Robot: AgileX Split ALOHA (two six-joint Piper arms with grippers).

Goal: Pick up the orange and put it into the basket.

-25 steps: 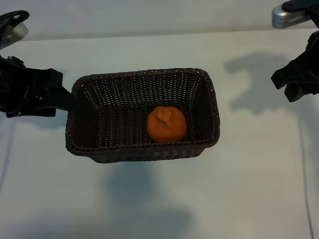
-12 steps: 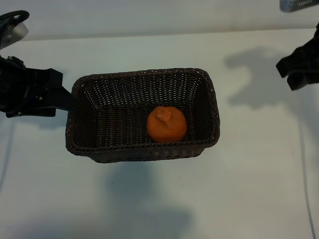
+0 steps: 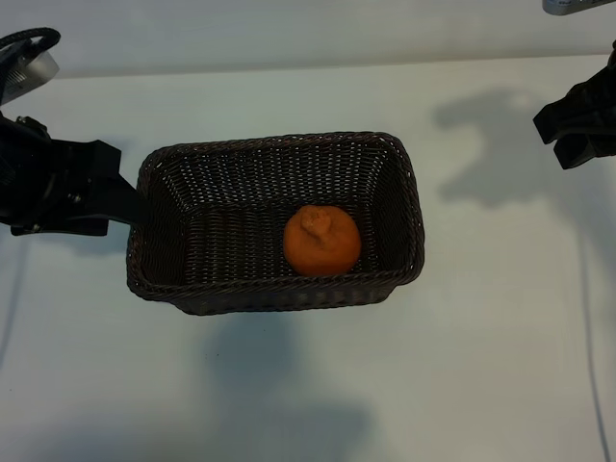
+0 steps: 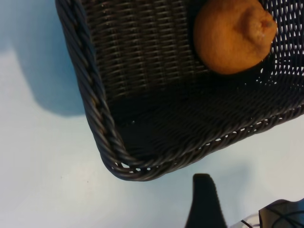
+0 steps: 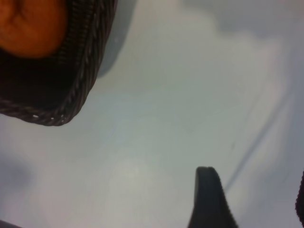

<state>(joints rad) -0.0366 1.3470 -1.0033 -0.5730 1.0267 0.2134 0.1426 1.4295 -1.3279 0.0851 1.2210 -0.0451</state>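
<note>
Now | round bumpy orange (image 3: 321,240) sits inside brown woven basket (image 3: 164,164), so job looks done | left gripper (image 3: 115,197) at nine o'clock, jaws wide, empty | right gripper (image 3: 577,130) at two o'clock, jaws apart, empty

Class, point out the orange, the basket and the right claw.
orange (image 3: 321,241), exterior view, middle of the fruit.
basket (image 3: 279,142), exterior view, far braided rim.
right claw (image 3: 580,125), exterior view, dark body at the right edge.

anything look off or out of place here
Nothing stands out. The orange sits whole inside the basket, toward its right end. The basket stands level on the table, its weave intact. Nothing has spilled.
</note>
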